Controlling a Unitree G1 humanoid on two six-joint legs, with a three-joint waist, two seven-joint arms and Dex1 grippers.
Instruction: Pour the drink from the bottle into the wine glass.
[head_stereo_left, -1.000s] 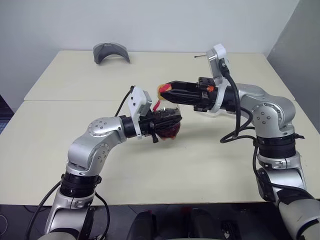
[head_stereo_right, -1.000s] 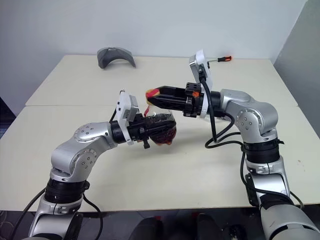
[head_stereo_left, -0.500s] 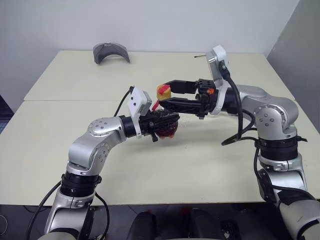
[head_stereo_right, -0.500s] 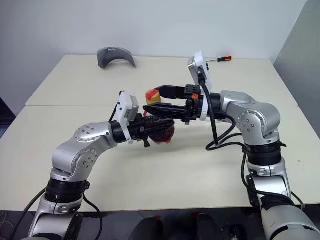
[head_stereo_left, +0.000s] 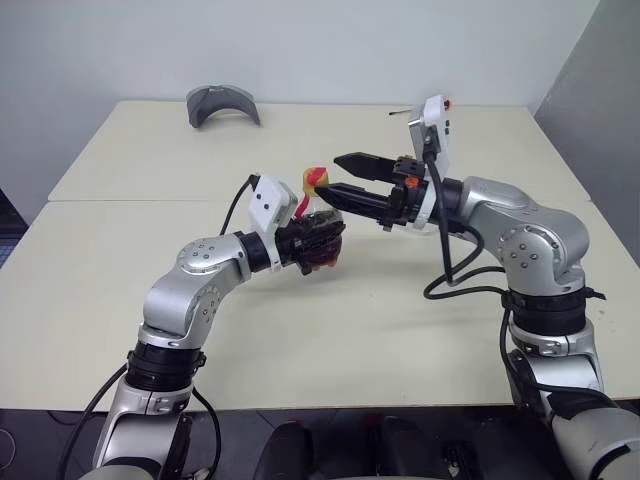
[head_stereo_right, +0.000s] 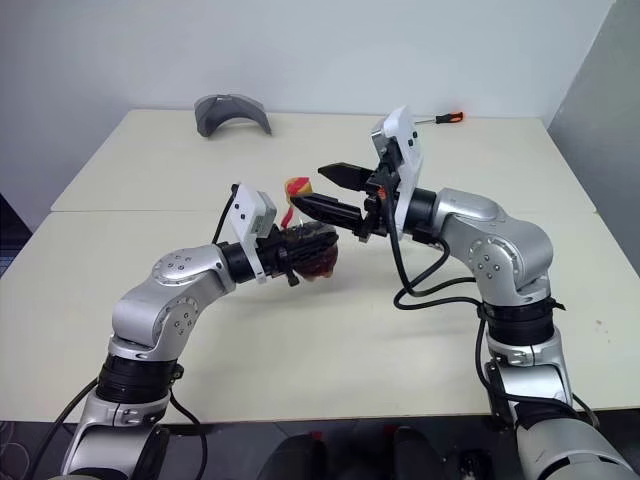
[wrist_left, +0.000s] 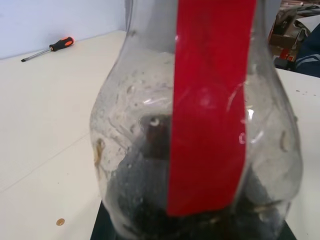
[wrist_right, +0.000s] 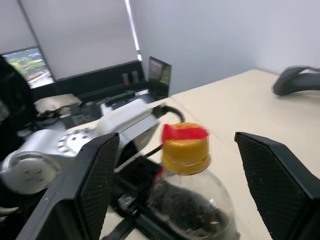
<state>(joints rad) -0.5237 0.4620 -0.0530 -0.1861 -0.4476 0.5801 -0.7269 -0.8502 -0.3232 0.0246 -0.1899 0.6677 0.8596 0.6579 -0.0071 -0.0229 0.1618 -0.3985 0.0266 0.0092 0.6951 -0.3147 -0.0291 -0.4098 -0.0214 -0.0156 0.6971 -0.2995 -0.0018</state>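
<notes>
Left tool (head_stereo_left: 325, 238) grips the bottle (head_stereo_left: 318, 245); right tool (head_stereo_left: 338, 176) gapes level.

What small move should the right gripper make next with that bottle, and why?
Probably close the right gripper back onto the yellow cap to twist it again. The cap is still on the bottle, which the left gripper holds shut around its body, and the right fingers stand open on either side of the cap. Nothing can pour until it comes off.
</notes>
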